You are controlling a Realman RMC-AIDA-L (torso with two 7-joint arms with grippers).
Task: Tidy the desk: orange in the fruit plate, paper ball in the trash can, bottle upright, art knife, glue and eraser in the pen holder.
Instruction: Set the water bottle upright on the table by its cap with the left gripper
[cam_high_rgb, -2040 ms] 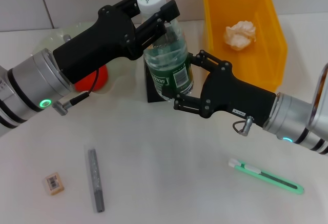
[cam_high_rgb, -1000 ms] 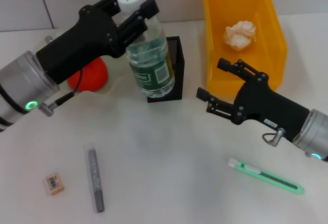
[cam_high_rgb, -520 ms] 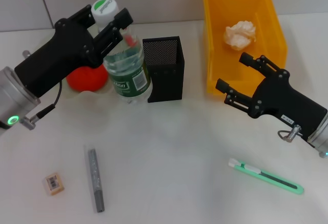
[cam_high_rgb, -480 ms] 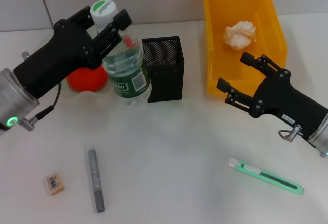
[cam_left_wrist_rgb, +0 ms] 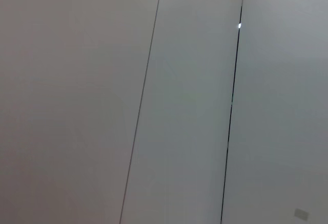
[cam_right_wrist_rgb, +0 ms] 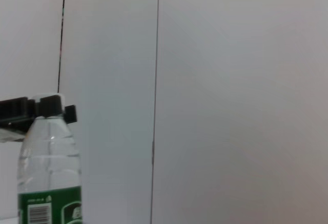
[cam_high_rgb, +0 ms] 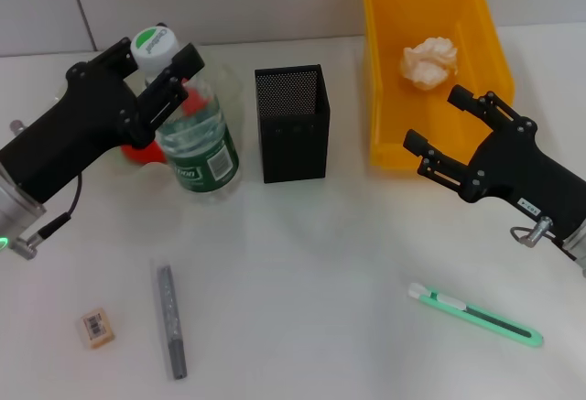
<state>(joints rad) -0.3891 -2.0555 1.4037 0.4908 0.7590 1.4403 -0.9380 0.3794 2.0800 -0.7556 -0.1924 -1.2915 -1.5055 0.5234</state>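
From the head camera, the left end effector (cam_high_rgb: 157, 69) is clenched round the neck of the bottle (cam_high_rgb: 192, 148), which is held upright above the surface (cam_high_rgb: 302, 263) beside the pen holder (cam_high_rgb: 292, 123). The right end effector (cam_high_rgb: 455, 132) hangs released — fingers spread — just before the trash can (cam_high_rgb: 389, 70), art knife (cam_high_rgb: 474, 314) below it. Left wrist: only blank wall. Right wrist: the bottle (cam_right_wrist_rgb: 48, 172), its neck gripped by dark fingers (cam_right_wrist_rgb: 18, 108).

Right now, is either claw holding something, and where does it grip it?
The left claw holds the bottle by its neck, just under the cap. The right claw is open and holds nothing.
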